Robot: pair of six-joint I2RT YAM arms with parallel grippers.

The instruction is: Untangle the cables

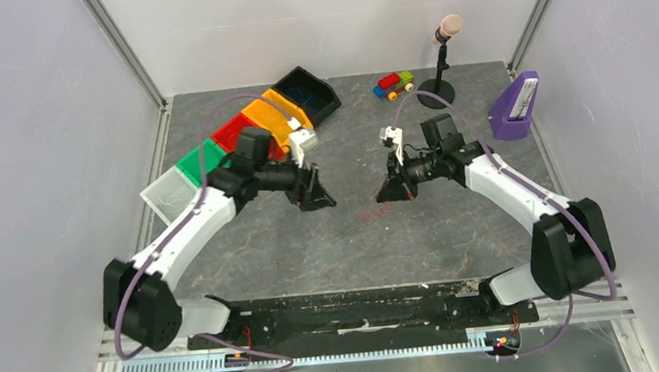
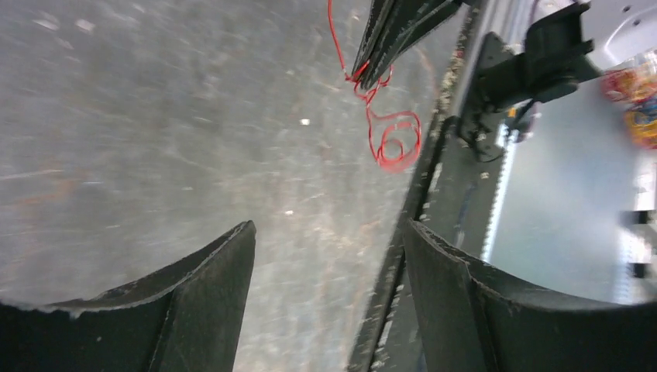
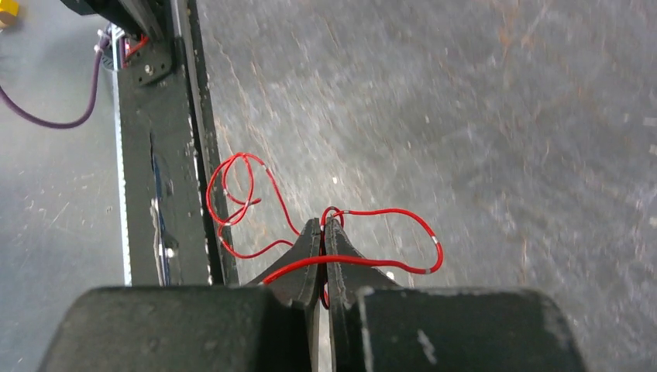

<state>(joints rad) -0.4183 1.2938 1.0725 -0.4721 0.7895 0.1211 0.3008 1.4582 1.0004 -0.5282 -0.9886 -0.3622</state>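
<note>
A thin red cable [image 1: 370, 212] hangs in loose curls above the grey tabletop between the two arms. My right gripper [image 1: 396, 191] is shut on it. In the right wrist view the red cable [image 3: 232, 186] passes between the closed fingertips [image 3: 323, 225], with a loop out to each side. My left gripper [image 1: 316, 196] is open and empty, a short way left of the cable. The left wrist view shows its spread gripper [image 2: 329, 229] over bare table, with the right gripper [image 2: 380, 70] and the hanging red curl [image 2: 395, 143] ahead. Purple cables run along both arms.
A row of bins stands at the back left: black [image 1: 309, 93], orange [image 1: 273, 119], red [image 1: 233, 131], green [image 1: 202, 159], clear [image 1: 167, 193]. A toy car [image 1: 393, 83], a microphone stand [image 1: 441, 59] and a purple box [image 1: 515, 107] are at the back right. A black base rail [image 1: 346, 310] runs along the near edge.
</note>
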